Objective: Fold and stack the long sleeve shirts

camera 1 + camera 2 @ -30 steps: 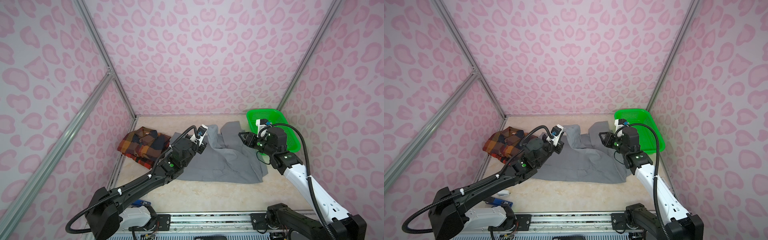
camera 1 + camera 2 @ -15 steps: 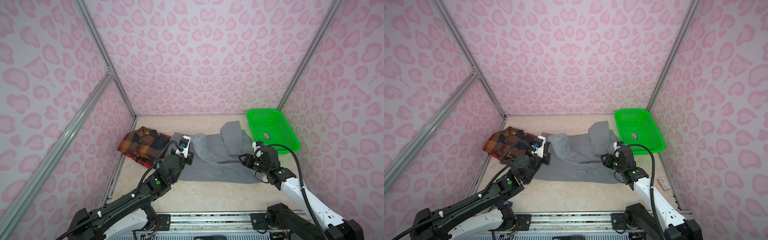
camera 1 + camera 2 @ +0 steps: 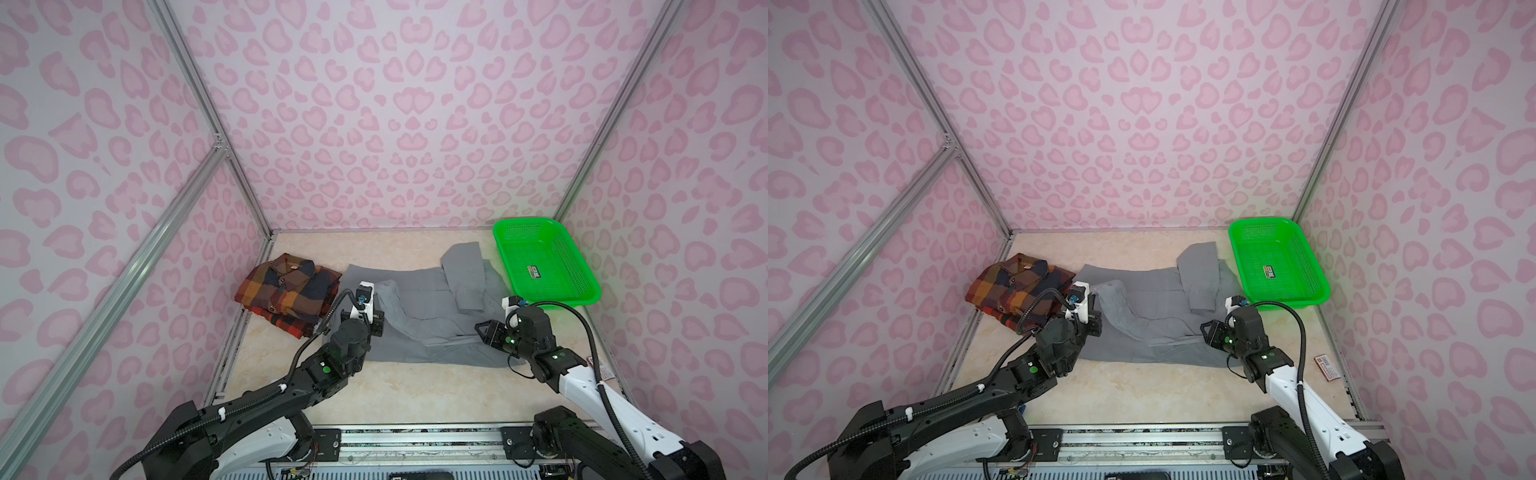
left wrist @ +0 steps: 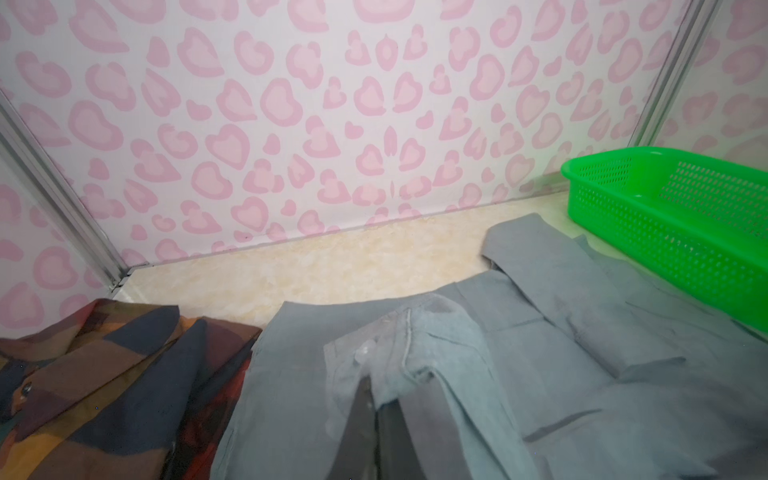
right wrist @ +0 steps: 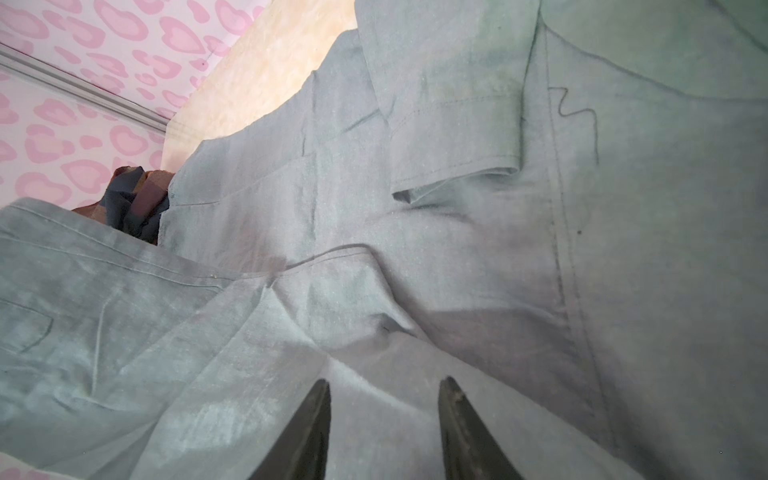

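Left jaws: clenched on a raised fold of the gray shirt.
Right jaws: parted, low over that shirt's right side.
Gray shirt: spread mid-tabletop, one sleeve folded inward.
Plaid shirt: folded, just beside the gray shirt's left edge.
Green basket: crowding the right edge.
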